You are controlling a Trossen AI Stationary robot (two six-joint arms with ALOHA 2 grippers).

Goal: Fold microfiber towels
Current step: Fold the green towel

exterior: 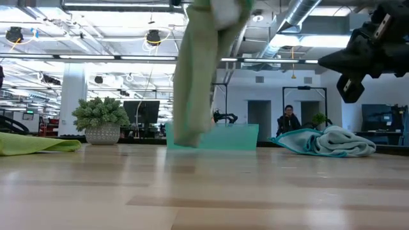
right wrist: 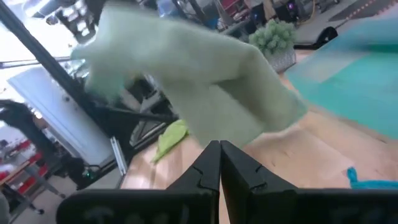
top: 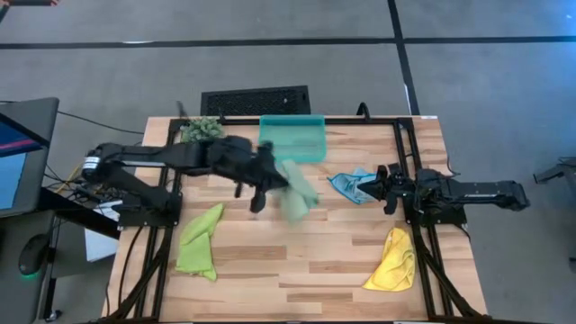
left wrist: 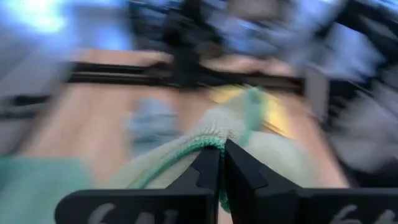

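Left end effector (top: 281, 178): clamped on pale sage towel (top: 300, 190), lifted beside teal tray (top: 292, 138).
Right end effector (top: 371, 188): closed, empty, over light blue towel (top: 346, 184), right of tray.

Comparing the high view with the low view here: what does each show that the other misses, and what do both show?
Only the high view shows the yellow towel at the table's near right corner, and the left gripper shut on the pale sage towel near the table's middle.

Only the low view shows that this towel hangs clear of the tabletop, and a person in the room behind.

Both show the lime green towel, the light blue towel, the teal tray, the plant ball and the right gripper over the blue towel.
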